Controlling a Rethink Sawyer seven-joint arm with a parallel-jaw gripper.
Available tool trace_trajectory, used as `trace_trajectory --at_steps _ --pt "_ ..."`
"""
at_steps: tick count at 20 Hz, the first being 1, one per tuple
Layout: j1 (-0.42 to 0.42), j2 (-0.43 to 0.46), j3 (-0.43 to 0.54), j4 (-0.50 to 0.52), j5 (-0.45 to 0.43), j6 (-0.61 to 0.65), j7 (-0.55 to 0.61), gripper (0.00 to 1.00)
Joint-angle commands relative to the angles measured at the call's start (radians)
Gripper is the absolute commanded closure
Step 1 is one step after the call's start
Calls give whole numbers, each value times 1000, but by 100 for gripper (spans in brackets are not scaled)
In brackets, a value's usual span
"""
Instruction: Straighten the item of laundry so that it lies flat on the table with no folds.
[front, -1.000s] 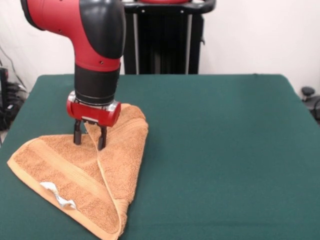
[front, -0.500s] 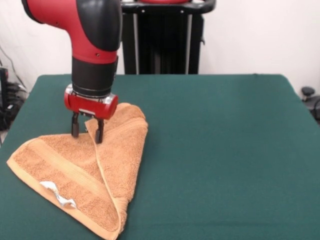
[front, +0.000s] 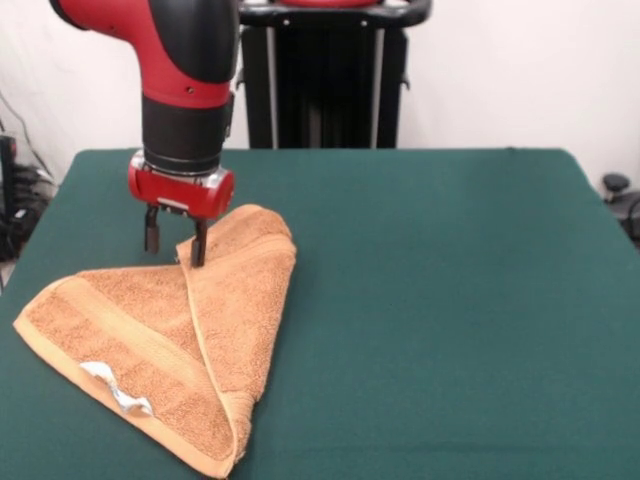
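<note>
Front view showed one gripper (front: 175, 245) on the single red and black arm, hanging just above the far tip of the towel (front: 165, 345), its two fingers (front: 151, 236) spread apart with nothing between them. One finger stood over bare felt beside the cloth; the other stood at the raised edge of the folded-over flap, though whether it touched the terry could not be told. From the gripper the towel ran toward the camera, lying as a rough triangle on the left part of the table (front: 450, 300), well apart from the right side. Its long axis slanted from the far tip under the gripper down to the near corner at the picture's bottom edge. A hemmed edge ran along that same line, marking where one layer lay doubled over another. My judgement was that the coming move turned on this: the flap's free edge lay directly below the gripper, so a short descent and pinch there, then a pull outward, would open the fold. Counted: one towel, one white tag (front: 115, 388) near the front hem, one table, one arm, one gripper
</note>
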Motion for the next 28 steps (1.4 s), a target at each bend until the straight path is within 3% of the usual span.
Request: trace_trajectory --at_steps 1,20,28 --pt "23 51 130 111 29 -36 229 0" --pt "71 60 145 129 104 -65 281 0" --pt "88 106 155 113 129 -145 292 0"
